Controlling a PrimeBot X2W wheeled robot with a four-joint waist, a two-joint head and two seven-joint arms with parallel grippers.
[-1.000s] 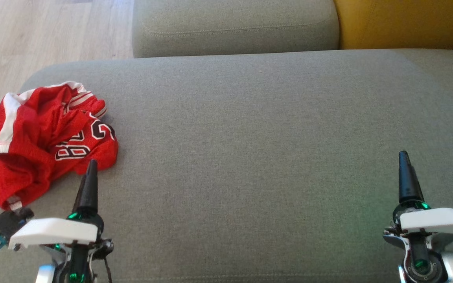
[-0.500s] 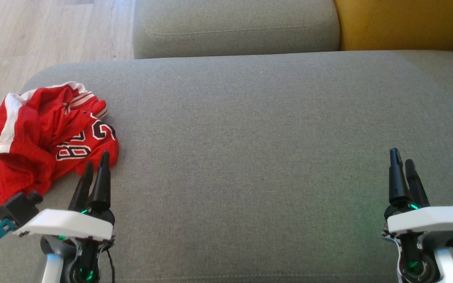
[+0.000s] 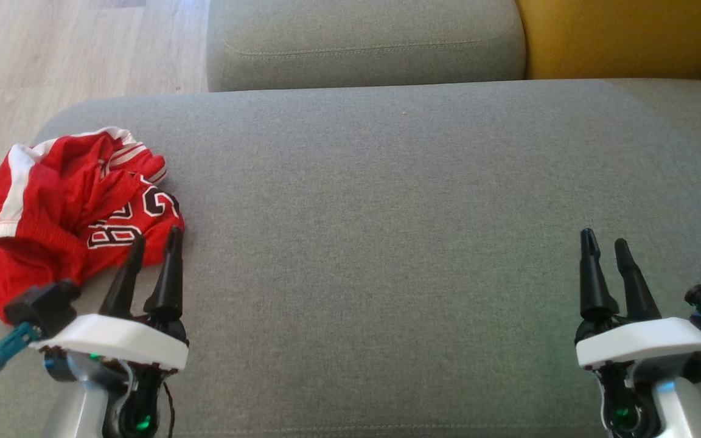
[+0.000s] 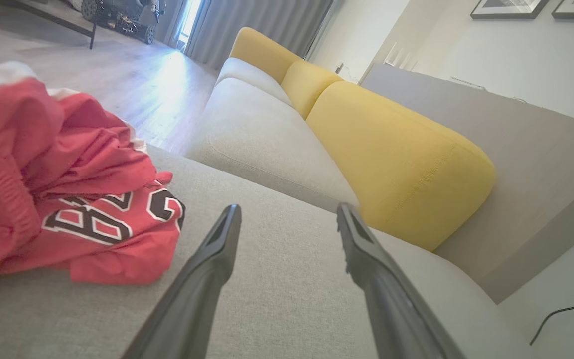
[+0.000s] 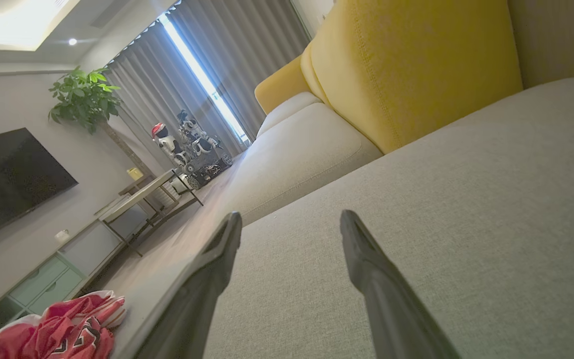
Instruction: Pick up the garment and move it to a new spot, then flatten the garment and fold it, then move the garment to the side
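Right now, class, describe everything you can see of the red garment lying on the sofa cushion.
The red garment looks like a mesh sports jersey. It is crumpled in a loose heap, with white bands along its edges and black-and-white lettering partly hidden in the folds. It lies at the left end of the grey sofa cushion, which bears it. The open left hand points past its near edge, apart from the cloth.
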